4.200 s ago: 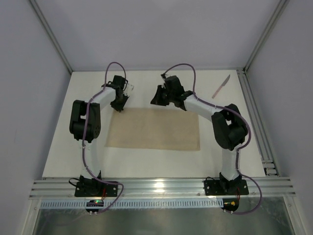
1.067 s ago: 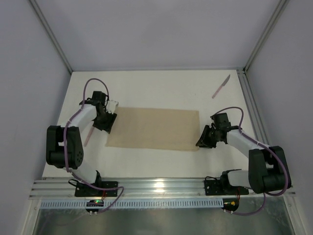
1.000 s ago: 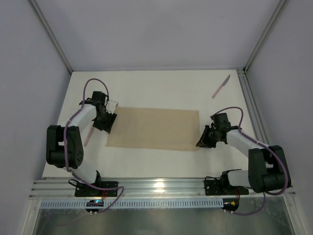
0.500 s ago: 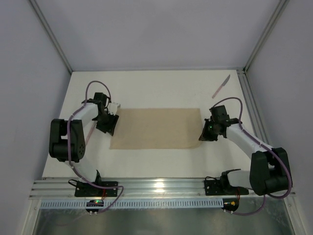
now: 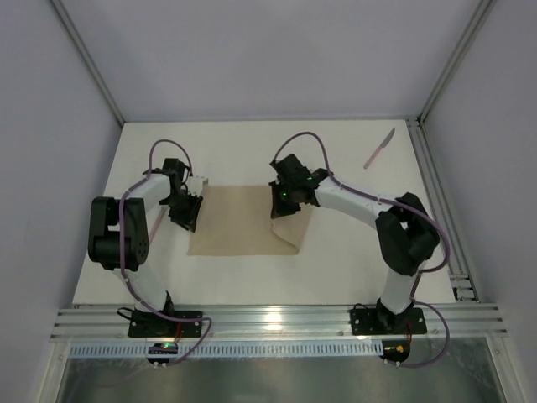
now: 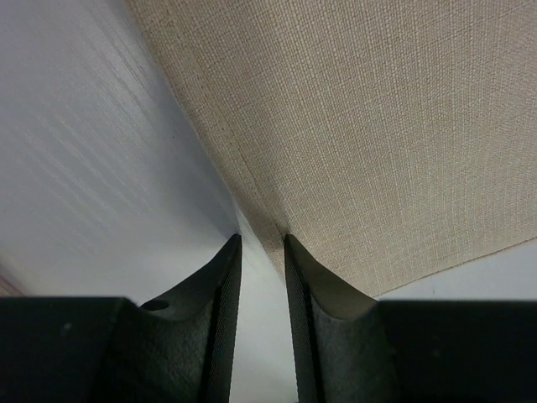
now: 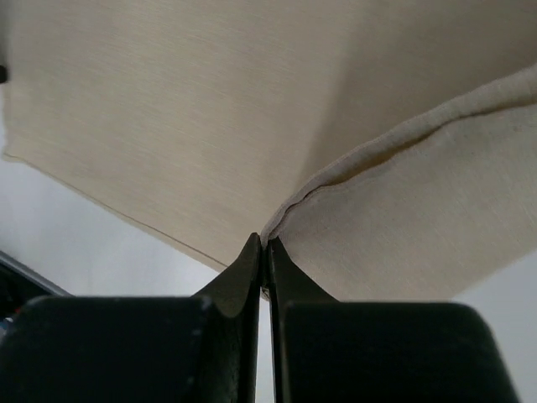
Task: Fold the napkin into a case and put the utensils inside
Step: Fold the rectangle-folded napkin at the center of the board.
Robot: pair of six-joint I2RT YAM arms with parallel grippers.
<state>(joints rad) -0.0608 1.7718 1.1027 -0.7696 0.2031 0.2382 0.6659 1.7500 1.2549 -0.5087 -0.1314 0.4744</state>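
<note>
The napkin runs off both wrist views' edges; the knife is too small for detail.

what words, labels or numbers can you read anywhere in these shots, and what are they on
None: no text can be read in any view.
The napkin is plain cloth, the knife shows no marking, and the table carries no print.

White table inside pale grey walls, slotted aluminium rail along its near edge.
</note>
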